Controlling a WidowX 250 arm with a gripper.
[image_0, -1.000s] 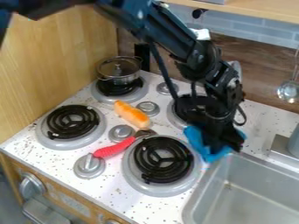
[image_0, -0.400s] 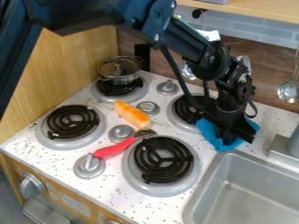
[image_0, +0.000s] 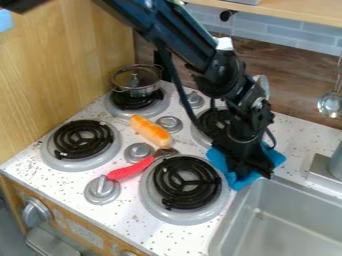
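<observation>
Beside the red-handled utensil (image_0: 132, 169) lay an orange-and-white roll (image_0: 151, 131). Rightward, between the front right burner (image_0: 187, 182) and the sink (image_0: 284, 220), the gripper (image_0: 254, 172) met a bunched blue cloth (image_0: 272, 156), perhaps pressing it; whether its claw was clenched or released could not be told.

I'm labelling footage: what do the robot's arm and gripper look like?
The arm is black, with long, straight segments, chunky joints and a white patch partway down. A loose black cable runs alongside it. The gripper is black too.
</observation>
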